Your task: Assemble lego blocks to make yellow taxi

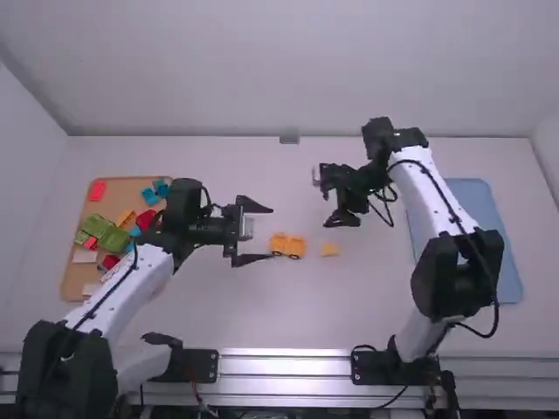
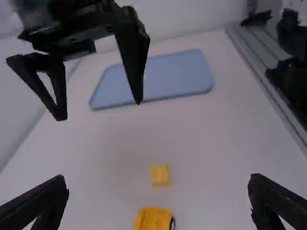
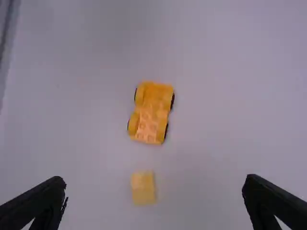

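White table (image 1: pixel 262 314); mid-scene I have the orange-yellow wheeled chassis (image 1: pixel 287 245), long axis left to right, which end is front unclear. A small yellow block (image 1: pixel 330 250) sits just right of it. My left gripper (image 1: pixel 253 232) and right gripper (image 3: pixel 155 187) gape wide, empty. I'd call this stacking: next, grip that block and press it on top

Robotics lab or similar test station: left arm (image 1: pixel 131 284) and right arm (image 1: pixel 430 194) mounted at metal rail (image 1: pixel 284 367), black cable (image 1: pixel 496 316), white table (image 1: pixel 262 319), pale walls (image 1: pixel 279 70) around
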Available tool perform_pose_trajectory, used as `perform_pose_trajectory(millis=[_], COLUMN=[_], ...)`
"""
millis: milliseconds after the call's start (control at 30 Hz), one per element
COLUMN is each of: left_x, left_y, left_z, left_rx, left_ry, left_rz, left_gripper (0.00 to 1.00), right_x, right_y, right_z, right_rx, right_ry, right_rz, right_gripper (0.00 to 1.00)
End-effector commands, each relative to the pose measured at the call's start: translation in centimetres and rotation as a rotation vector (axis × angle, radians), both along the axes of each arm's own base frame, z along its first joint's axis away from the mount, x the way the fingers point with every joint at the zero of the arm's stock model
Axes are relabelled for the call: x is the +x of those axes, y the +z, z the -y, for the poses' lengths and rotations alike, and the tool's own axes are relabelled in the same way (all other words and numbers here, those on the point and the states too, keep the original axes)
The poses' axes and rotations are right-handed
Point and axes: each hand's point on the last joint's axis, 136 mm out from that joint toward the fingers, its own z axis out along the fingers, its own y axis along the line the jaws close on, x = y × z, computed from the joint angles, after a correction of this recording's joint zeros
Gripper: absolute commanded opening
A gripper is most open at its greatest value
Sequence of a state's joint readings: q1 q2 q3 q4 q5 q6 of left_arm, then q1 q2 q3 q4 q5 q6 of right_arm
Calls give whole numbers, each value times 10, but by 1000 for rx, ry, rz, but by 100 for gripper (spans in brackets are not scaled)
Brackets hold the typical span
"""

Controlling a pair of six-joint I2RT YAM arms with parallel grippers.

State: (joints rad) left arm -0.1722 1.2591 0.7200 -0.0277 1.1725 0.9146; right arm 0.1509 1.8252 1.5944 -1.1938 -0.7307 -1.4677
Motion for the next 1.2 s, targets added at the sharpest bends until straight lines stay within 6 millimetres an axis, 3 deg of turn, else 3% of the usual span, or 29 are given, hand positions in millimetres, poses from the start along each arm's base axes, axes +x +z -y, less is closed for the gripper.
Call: perform_pose_trajectory(millis=[0,100,133,267,400,600,700,833,1000,1167], left_x=[2,29,39,38,40,42,42,41,38,37], left_y=[-7,-23,-35,-49,-69,-100,-108,-113,-112,-110], left_z=[3,1,0,5,4,8,9,9,13,19], left_rx=[-45,8,26,-3,19,-1,-13,-12,-14,-24], left_ry=[-63,9,53,47,9,-47,-60,-62,-77,-75], left_rz=[3,67,13,-142,-86,-92,-106,-123,-127,-175], left_gripper=[99,99,99,99,99,99,99,99,99,99], right_x=[-5,-5,-5,-10,-20,-15,-23,-19,-21,-27], right_y=[22,10,0,-37,-74,-124,-142,-160,-177,-193], right_z=[-11,-5,-3,5,7,11,13,29,32,30], right_rx=[358,424,471,437,388,325,325,310,327,348], right_ry=[54,13,-6,-18,-27,-162,-124,-180,-196,-73], right_rz=[49,33,42,64,62,19,54,26,-38,2], right_gripper=[99,99,99,99,99,99,99,100,100,94])
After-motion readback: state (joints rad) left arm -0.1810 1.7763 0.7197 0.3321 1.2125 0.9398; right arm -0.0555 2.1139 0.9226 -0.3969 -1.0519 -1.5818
